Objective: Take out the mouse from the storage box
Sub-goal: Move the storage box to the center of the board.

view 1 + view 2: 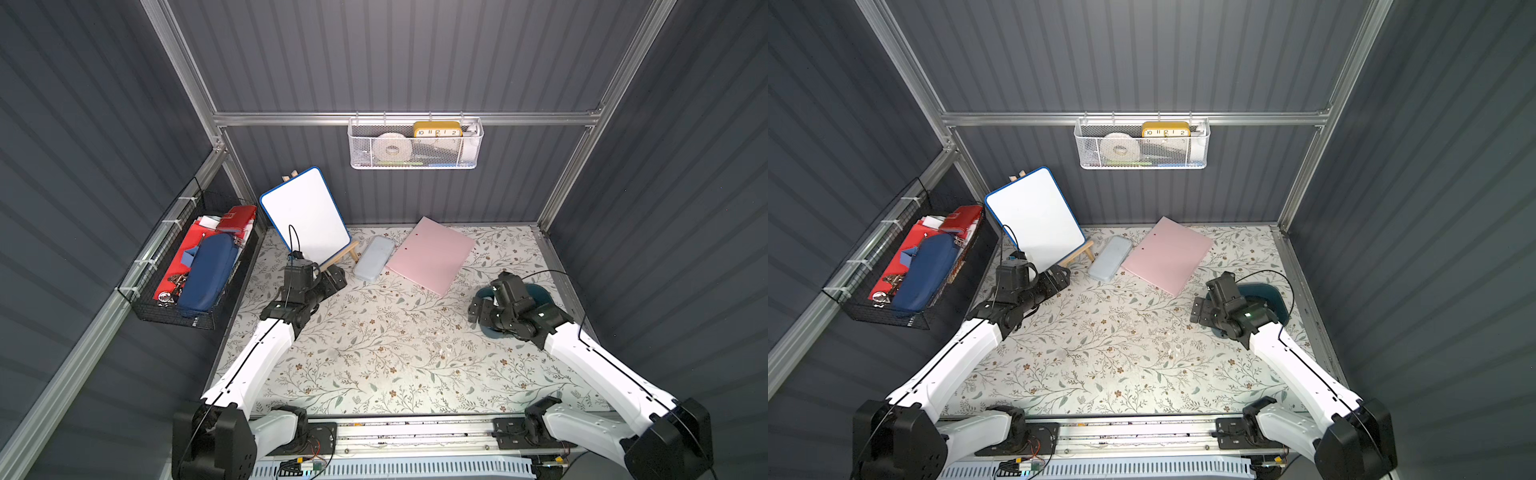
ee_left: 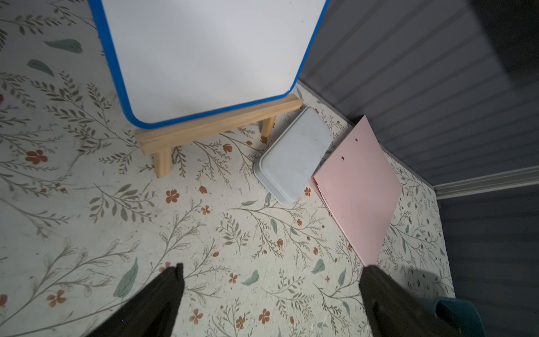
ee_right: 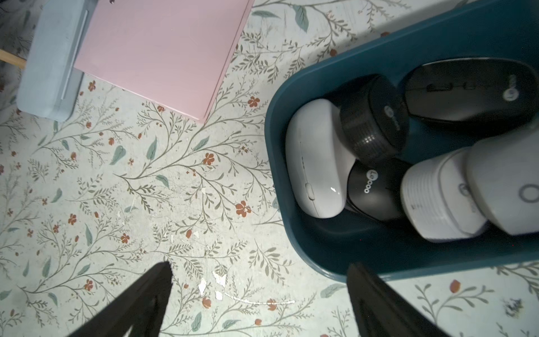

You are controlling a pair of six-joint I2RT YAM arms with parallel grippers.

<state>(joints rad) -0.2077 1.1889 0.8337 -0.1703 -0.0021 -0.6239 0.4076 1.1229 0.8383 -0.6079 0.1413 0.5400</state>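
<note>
The teal storage box sits at the right of the table, mostly hidden under my right arm in both top views. The right wrist view shows several mice in it: a white mouse by the near wall, a black mouse beside it, and another black mouse and some round black and white things behind. My right gripper hovers open over the table, just outside the box's corner, holding nothing. My left gripper is open and empty over the table near the easel.
A whiteboard on a wooden easel stands at the back left. A light blue case and a pink folder lie beside it. A white mesh basket hangs on the back wall, a black wire basket on the left wall.
</note>
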